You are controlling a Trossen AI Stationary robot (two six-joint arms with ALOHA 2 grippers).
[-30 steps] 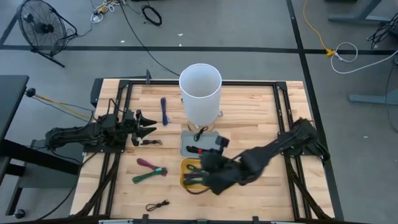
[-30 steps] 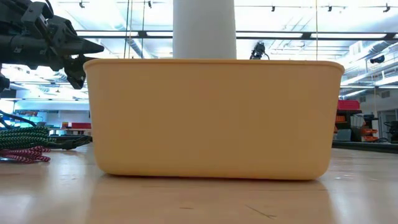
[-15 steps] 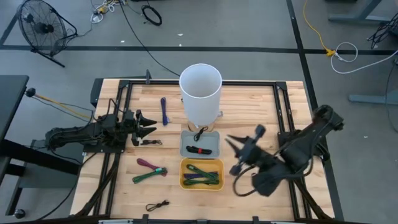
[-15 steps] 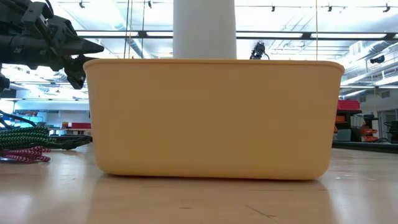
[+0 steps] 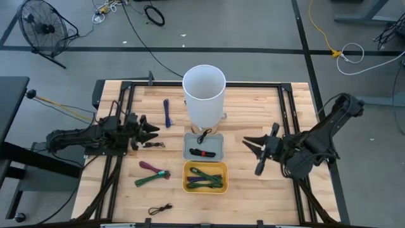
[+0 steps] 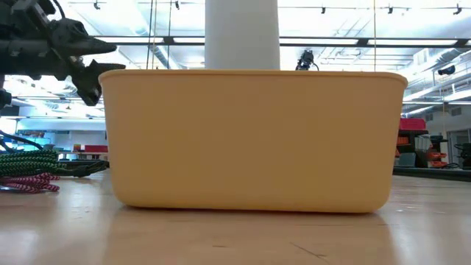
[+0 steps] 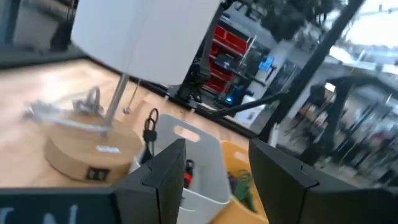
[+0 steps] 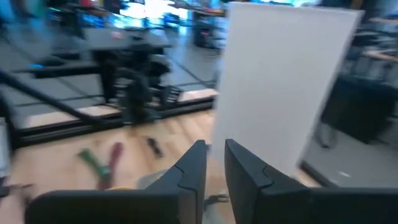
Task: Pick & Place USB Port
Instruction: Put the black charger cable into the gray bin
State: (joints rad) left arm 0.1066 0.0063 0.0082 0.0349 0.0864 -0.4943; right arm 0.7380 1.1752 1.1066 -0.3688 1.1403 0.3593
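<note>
Seen from above, a wooden surface [image 5: 253,196] is carrying a tall white lamp shade [image 5: 204,88] at the centre, toward twelve o'clock. Just below it, toward six o'clock, a grey tray [image 5: 215,147] is sitting, and inside it a small black and red piece, likely the USB port [image 5: 201,152], is lying beside a black cable [image 5: 202,135] draped over the tray's far edge. Touching the tray's six o'clock side, a yellow bin [image 5: 204,187] is holding green and purple cords [image 5: 204,178]; their details are too small to make out.

The left gripper [image 5: 152,131] is hovering at nine o'clock, near a small dark cable [image 5: 152,144], with its jaws standing partly open and holding nothing. The right gripper [image 5: 250,143] is hanging at three o'clock, well apart from the tray, its jaws nearly together with only a narrow gap, and nothing is showing between them.

More loose cords are lying at seven o'clock: a green and pink bundle [image 5: 152,173] and a thin black cable [image 5: 161,208]. A purple cable [image 5: 167,112] is lying at eleven o'clock.

In the table-level view, the yellow bin's wall [image 6: 250,140] is filling nearly the whole picture, hiding the tray and the right arm; only the left arm's tip is showing at the upper left.
</note>
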